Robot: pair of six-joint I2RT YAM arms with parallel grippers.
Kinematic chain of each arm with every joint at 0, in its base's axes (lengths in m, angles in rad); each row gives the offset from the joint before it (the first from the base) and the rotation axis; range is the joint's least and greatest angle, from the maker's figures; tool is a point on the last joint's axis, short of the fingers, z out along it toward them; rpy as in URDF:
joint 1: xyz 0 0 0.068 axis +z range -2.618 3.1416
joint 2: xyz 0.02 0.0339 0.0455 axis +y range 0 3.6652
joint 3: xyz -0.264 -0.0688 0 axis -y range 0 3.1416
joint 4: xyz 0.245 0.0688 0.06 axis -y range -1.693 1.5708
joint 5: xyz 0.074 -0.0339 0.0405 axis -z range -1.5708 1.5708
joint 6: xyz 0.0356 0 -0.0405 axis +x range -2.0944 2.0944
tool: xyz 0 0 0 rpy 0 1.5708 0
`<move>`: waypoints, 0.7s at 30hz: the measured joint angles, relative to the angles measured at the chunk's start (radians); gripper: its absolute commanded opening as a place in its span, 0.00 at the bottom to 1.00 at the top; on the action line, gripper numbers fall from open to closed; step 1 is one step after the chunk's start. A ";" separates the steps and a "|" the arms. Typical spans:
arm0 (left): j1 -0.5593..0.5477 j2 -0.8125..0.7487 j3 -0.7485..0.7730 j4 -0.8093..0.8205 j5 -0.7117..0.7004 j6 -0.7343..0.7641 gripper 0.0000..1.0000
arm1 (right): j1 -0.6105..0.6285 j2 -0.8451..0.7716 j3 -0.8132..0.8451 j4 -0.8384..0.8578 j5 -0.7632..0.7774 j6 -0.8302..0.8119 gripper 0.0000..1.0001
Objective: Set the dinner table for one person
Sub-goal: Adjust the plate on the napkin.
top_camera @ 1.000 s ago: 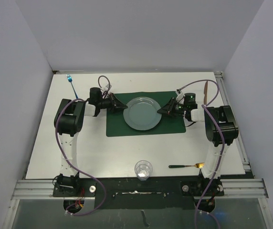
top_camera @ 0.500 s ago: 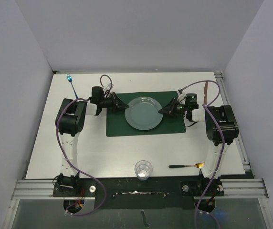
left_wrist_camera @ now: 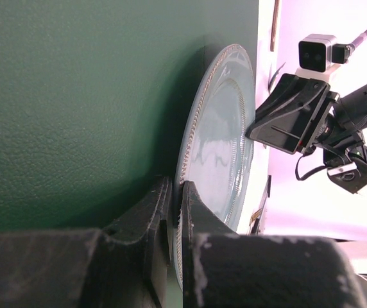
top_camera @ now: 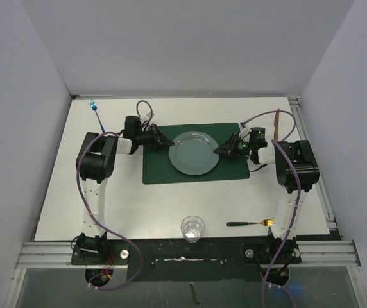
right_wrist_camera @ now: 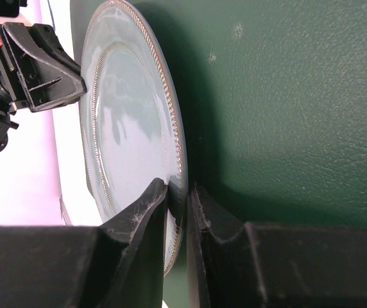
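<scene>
A pale blue-grey plate (top_camera: 194, 153) with a beaded rim is over the dark green placemat (top_camera: 164, 170) on the white dinner table (top_camera: 132, 205). My left gripper (top_camera: 168, 144) is shut on the plate's left rim. In the left wrist view its jaws (left_wrist_camera: 176, 186) pinch the plate's (left_wrist_camera: 225, 128) edge. My right gripper (top_camera: 219, 151) is shut on the opposite rim. The right wrist view shows that pinch (right_wrist_camera: 180, 187) on the plate (right_wrist_camera: 126, 122). A dark shadow lies on the mat under the plate.
A clear glass (top_camera: 193, 227) stands at the near edge, centre. A fork (top_camera: 251, 223) with a dark handle lies near the right arm's base. A blue-handled utensil (top_camera: 96, 112) lies at the far left corner, and a brown-handled one (top_camera: 277, 122) by the far right rail.
Both grippers and the plate between them have shifted slightly to the right over the placemat. Both grips have stayed the same.
</scene>
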 measured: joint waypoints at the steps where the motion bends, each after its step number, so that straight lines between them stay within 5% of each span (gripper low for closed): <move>1: 0.000 0.000 0.001 -0.003 0.000 0.002 0.00 | -0.001 0.001 0.000 0.003 -0.003 0.001 0.00; 12: 0.000 0.006 0.024 -0.048 0.004 0.029 0.00 | -0.008 0.018 -0.003 0.041 -0.034 0.014 0.00; 15: 0.000 0.013 0.038 -0.058 0.012 0.032 0.10 | -0.010 0.019 -0.003 0.042 -0.037 0.015 0.25; 21: -0.023 0.013 0.066 -0.143 -0.011 0.093 0.22 | 0.010 0.020 -0.004 0.089 -0.070 0.014 0.53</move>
